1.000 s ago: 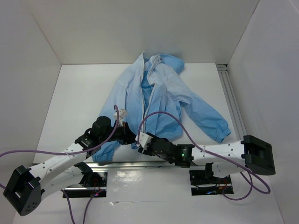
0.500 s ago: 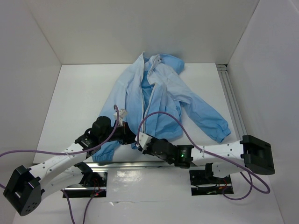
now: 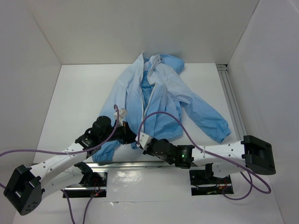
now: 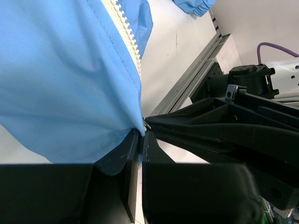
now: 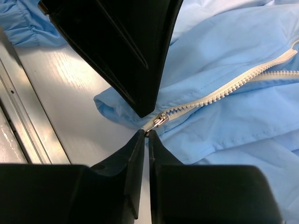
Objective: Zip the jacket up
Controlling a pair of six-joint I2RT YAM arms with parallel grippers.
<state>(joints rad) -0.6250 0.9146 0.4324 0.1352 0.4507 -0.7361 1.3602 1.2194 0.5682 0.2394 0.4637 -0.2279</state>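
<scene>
Enclosure: white counter, plain white walls at 9, 12 and 3 o'clock. An aluminium rail runs along the 3 o'clock side. A reflective metal strip lies along the 6 o'clock edge, between the arm bases. Purple cables loop off both arms.

Jacket: light blue, flat on the counter near the centre. The collar is toward 12 o'clock and the hem toward 6 o'clock. One sleeve trails to 4 o'clock and ends in a gathered cuff. The front lies open for most of its length.

Left pincer: at the hem, about 7 o'clock of the jacket's middle. In the left wrist view its fingers are clenched on the bottom corner of the fabric, right where the white zipper ends.

Right pincer: just beside the left one, tips nearly touching it. In the right wrist view its fingers are pressed together, and the tab of the zipper slider sits at their very ends (the contact is small, but it reads as a pinch on the tab). From the slider the teeth run toward 2 o'clock, then part into two rows farther out.

Both arms are stretched low over the 6 o'clock edge.
</scene>
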